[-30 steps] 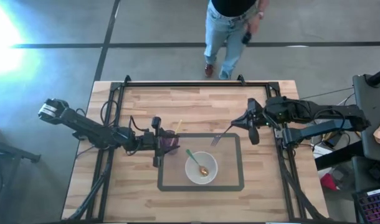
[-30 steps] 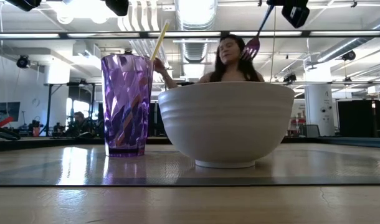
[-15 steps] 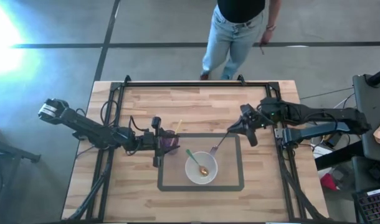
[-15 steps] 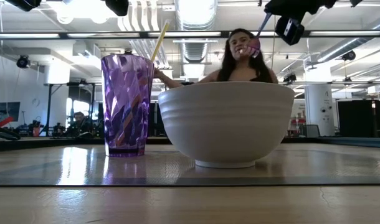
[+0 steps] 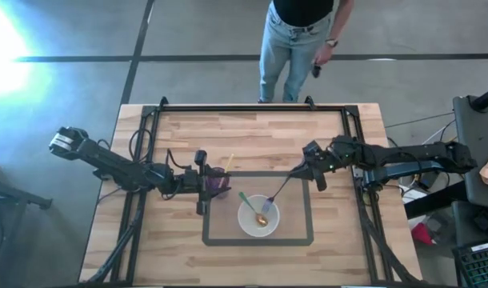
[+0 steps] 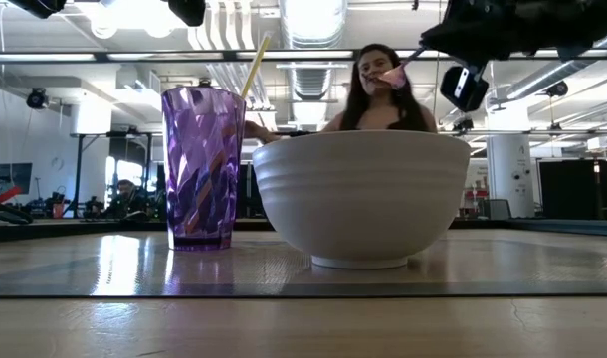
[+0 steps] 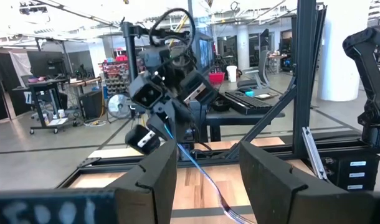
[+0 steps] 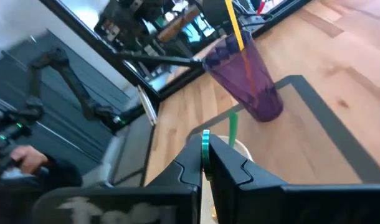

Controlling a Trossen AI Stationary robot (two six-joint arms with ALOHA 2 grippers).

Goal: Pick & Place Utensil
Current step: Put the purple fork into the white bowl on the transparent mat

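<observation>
My right gripper (image 5: 310, 166) is shut on a thin purple-tinted fork (image 5: 282, 188), whose head (image 6: 391, 75) hangs in the air above the white bowl (image 5: 258, 216). The bowl stands inside the dark-outlined rectangle, with a green-handled spoon (image 5: 250, 205) lying in it. A purple cup (image 5: 219, 182) with a yellow straw (image 6: 254, 65) stands to the bowl's left. My left gripper (image 5: 202, 182) waits open, above and beside the cup, touching nothing. My right gripper pinches the fork's handle near its free end (image 8: 205, 144) between its two fingers. The fingers slant down from the table's right side, roughly along the handle. The fork is lifted clear and slopes down toward the bowl, its head (image 5: 270, 205) above the bowl's right rim.
A dark metal frame (image 5: 236, 106) runs along the table's far edge and sides. A person (image 5: 296, 44) stands on the floor beyond the far edge. Bare wood lies near and far of the rectangle (image 5: 310, 238).
My right gripper has moved toward the table's left and near edge, and down toward the bowl, still shut on the fork. The fork's head has travelled from the rectangle's far right part to above the bowl's rim, and the handle has tipped closer to level.
</observation>
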